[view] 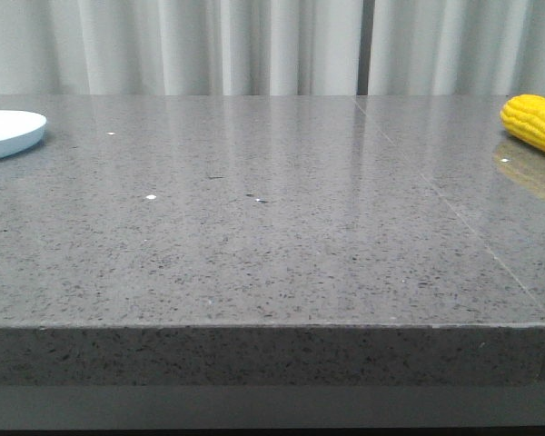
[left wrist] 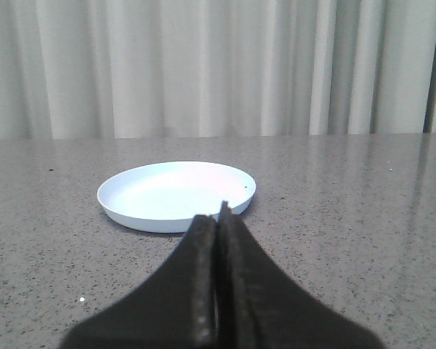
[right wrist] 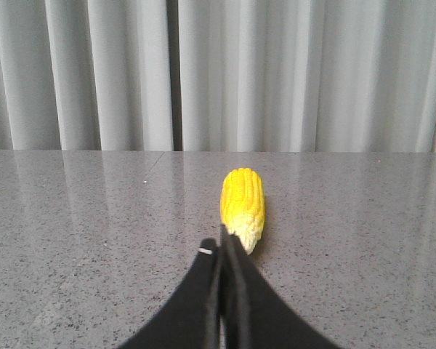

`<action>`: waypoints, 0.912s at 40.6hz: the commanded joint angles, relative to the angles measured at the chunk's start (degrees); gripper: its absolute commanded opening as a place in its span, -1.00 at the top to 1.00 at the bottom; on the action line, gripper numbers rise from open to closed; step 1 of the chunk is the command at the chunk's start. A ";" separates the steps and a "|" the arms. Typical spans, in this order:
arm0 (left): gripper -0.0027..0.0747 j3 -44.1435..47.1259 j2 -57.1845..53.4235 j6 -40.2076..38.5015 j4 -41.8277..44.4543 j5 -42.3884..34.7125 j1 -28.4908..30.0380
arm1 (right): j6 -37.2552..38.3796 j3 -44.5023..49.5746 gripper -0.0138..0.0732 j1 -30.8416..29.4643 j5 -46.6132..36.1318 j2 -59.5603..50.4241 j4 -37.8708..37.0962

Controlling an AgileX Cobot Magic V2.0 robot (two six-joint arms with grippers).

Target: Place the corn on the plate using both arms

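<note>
Corn (right wrist: 243,205) lies on the grey surface (view: 254,236) just ahead of the right end effector (right wrist: 224,291), pale tip toward its closed, empty jaws. Plate (left wrist: 176,193) sits empty just ahead of the left end effector (left wrist: 218,283), also closed on nothing. Best approach: open wide, straddle the cob's middle.

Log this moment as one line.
yellow corn cob: on grey table, untouched | pale blue plate: empty | left hand: shut | right hand: shut
</note>
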 commanded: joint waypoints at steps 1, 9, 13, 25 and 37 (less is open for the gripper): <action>0.98 1.19 -0.98 -0.01 -0.46 -4.68 0.15 | -0.56 -1.34 0.84 -0.29 -4.87 -0.93 -0.63; 0.98 1.19 -0.98 -0.01 -0.46 -4.68 0.15 | -0.56 -1.34 0.84 -0.29 -4.87 -0.93 -0.63; 0.98 1.19 -0.98 -0.01 -0.46 -4.68 0.15 | -0.56 -1.34 0.84 -0.29 -4.87 -0.93 -0.63; 0.98 1.19 -0.98 -0.01 -0.46 -4.68 0.15 | -0.56 -1.34 0.84 -0.29 -4.87 -0.93 -0.63; 0.98 -0.51 -0.98 -0.01 -0.46 -10.33 0.15 | -0.56 -4.06 0.84 -0.29 -5.46 -0.93 0.04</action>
